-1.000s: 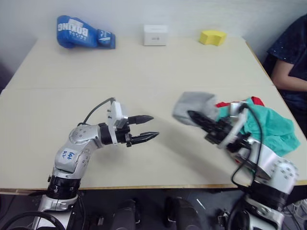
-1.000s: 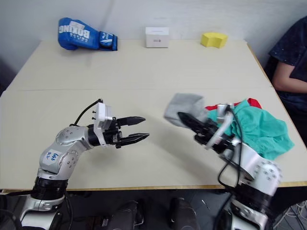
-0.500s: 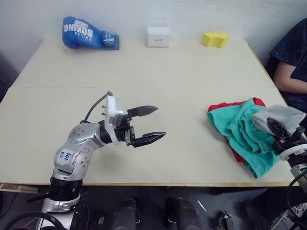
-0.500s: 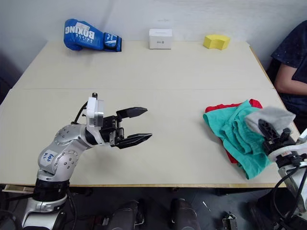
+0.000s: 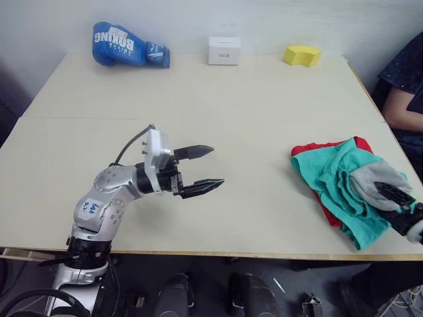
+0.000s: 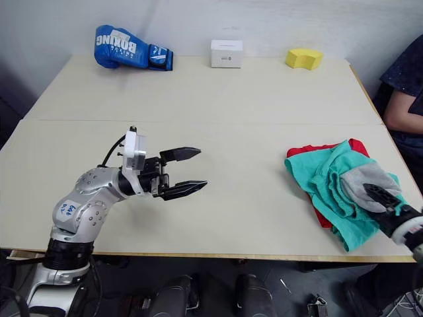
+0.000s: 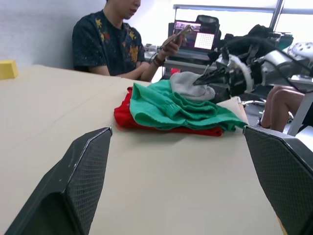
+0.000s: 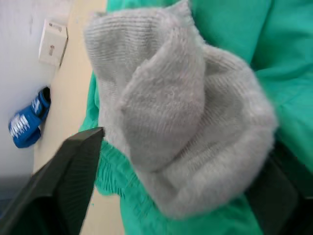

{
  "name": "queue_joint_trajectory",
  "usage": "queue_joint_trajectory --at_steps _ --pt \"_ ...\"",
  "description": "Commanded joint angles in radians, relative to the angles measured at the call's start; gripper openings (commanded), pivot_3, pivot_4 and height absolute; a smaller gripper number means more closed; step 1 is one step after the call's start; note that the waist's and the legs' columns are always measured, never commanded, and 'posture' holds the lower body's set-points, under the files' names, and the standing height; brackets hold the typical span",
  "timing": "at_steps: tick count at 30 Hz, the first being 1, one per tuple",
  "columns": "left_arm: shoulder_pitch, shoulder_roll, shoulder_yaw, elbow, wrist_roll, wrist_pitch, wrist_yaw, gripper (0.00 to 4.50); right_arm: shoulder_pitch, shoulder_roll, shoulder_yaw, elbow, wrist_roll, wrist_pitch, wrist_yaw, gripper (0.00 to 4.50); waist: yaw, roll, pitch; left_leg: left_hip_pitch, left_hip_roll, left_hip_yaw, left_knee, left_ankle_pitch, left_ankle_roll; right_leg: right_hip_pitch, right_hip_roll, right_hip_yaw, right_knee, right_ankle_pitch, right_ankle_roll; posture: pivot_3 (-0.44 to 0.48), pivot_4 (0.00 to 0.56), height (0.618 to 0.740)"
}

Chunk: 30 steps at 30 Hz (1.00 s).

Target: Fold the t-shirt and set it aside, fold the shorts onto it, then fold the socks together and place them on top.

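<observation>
The red t-shirt [image 5: 309, 147] lies folded at the table's right side, and the teal shorts [image 5: 328, 177] are folded on top of it. On the shorts rest the grey socks [image 5: 369, 178], bundled together. My right gripper [image 5: 388, 195] reaches in from the near right edge. It is open, with one finger [image 8: 73, 176] on each side of the bundle in the right wrist view. My left gripper [image 5: 203, 168] hovers open and empty over the table's middle left, pointing toward the pile [image 7: 171, 105].
Along the table's far edge stand a blue boxing glove [image 5: 125, 45], a white box [image 5: 223, 50] and a yellow block [image 5: 302, 54]. A person [image 5: 404, 86] sits at the right side, close to the pile. The table's near edge [image 5: 231, 254] runs just below both arms.
My right arm swung right from mid-table, carrying the socks, and set them on the shorts; its fingers have opened. My left gripper opened wider and stayed in place.
</observation>
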Motion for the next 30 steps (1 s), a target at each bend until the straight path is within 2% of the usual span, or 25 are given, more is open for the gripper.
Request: queue_joint_trajectory --at_steps 1,4,7,9,12,13,16,18,19,21,24,26,30 --pt "0.021 0.034 0.024 0.016 0.025 -0.056 -0.040 4.50 0.175 -0.158 -0.014 -0.081 -0.259 -0.013 0.263 4.47 0.008 0.000 0.000 0.000 0.000 0.000 0.000 -0.001 0.000 0.000 0.000 0.000 -0.001 0.000 0.000 0.000 0.150 0.740" --pt "0.045 0.074 0.050 0.041 0.060 -0.101 -0.045 4.50 0.410 -0.253 0.043 -0.179 -0.629 -0.321 0.627 4.47 0.011 0.000 0.000 -0.001 0.001 0.000 0.002 -0.002 -0.001 0.000 0.002 0.000 -0.002 -0.001 0.001 0.000 0.150 0.740" --pt "0.096 0.118 0.088 0.048 0.082 -0.131 -0.046 4.50 0.510 -0.253 0.033 -0.206 -0.865 -0.623 0.850 4.47 0.006 -0.002 0.001 0.000 0.004 -0.001 0.002 -0.005 -0.005 0.002 0.006 -0.001 -0.006 -0.002 0.003 0.000 0.150 0.740" --pt "0.152 0.144 0.129 0.051 0.093 -0.144 -0.027 4.50 0.536 -0.258 0.000 -0.307 -0.923 -0.677 0.943 4.47 -0.002 0.000 0.001 0.000 0.004 0.002 0.002 -0.008 -0.008 0.001 0.005 0.002 -0.006 -0.002 0.002 0.000 0.150 0.740" --pt "0.266 0.174 0.190 0.079 0.156 -0.209 0.016 4.50 0.483 -0.266 0.072 -0.471 -1.026 -0.842 1.053 4.47 -0.019 -0.001 0.001 0.001 0.007 0.002 0.001 -0.008 -0.009 0.000 0.006 0.003 -0.005 -0.002 0.001 0.000 0.150 0.740" --pt "0.288 0.182 0.197 0.088 0.177 -0.228 0.022 4.50 0.445 -0.260 0.112 -0.489 -1.060 -0.894 1.065 4.47 -0.019 -0.002 0.002 0.001 0.008 0.002 0.001 -0.009 -0.010 0.000 0.007 0.003 -0.005 -0.001 0.000 0.000 0.150 0.740" --pt "0.349 0.231 0.201 0.137 0.283 -0.332 0.033 4.50 0.170 -0.145 0.330 -0.517 -1.129 -1.085 1.031 4.47 -0.017 -0.010 0.006 0.001 0.010 0.001 0.003 -0.008 -0.013 0.000 0.008 0.001 -0.006 -0.002 -0.006 0.000 0.150 0.740" --pt "0.370 0.243 0.223 0.156 0.296 -0.371 0.036 4.50 0.008 -0.069 0.505 -0.528 -1.155 -1.106 1.059 4.47 -0.018 -0.009 0.007 -0.001 0.013 0.000 0.002 -0.008 -0.014 0.001 0.009 -0.003 -0.012 0.002 -0.011 0.000 0.150 0.740" --pt "0.377 0.245 0.234 0.162 0.298 -0.384 0.042 4.50 -0.077 -0.020 0.598 -0.504 -1.211 -1.157 1.072 4.47 -0.017 -0.009 0.007 -0.001 0.013 0.000 0.002 -0.008 -0.014 0.001 0.009 -0.003 -0.012 0.002 -0.011 0.000 0.150 0.740" --pt "0.387 0.243 0.243 0.167 0.304 -0.401 0.051 4.50 -0.179 0.045 0.700 -0.450 -1.297 -1.248 1.077 4.47 -0.015 -0.006 0.009 -0.001 0.013 0.000 0.002 -0.008 -0.014 0.000 0.008 -0.003 -0.012 0.002 -0.012 0.000 0.150 0.740" --pt "0.405 0.238 0.241 0.157 0.332 -0.398 0.088 4.50 -0.372 0.238 0.861 -0.279 -1.428 -1.364 1.003 4.47 -0.018 -0.006 0.009 -0.001 0.012 0.001 0.004 -0.007 -0.016 -0.001 0.007 -0.003 -0.005 0.001 -0.013 0.000 0.150 0.740" --pt "0.408 0.221 0.238 0.157 0.343 -0.406 0.117 4.50 -0.445 0.334 0.912 -0.168 -1.497 -1.455 0.952 4.47 -0.022 -0.006 0.009 -0.001 0.013 0.002 0.007 -0.005 -0.016 -0.001 0.007 -0.003 -0.001 0.000 -0.013 0.000 0.150 0.740" --pt "0.403 0.181 0.244 0.147 0.353 -0.433 0.176 4.50 -0.480 0.403 0.965 -0.058 -1.550 -1.565 0.936 4.47 -0.016 -0.005 0.009 -0.001 0.013 0.003 0.011 -0.005 -0.017 -0.002 0.007 -0.003 0.006 -0.005 -0.011 0.000 0.150 0.740"
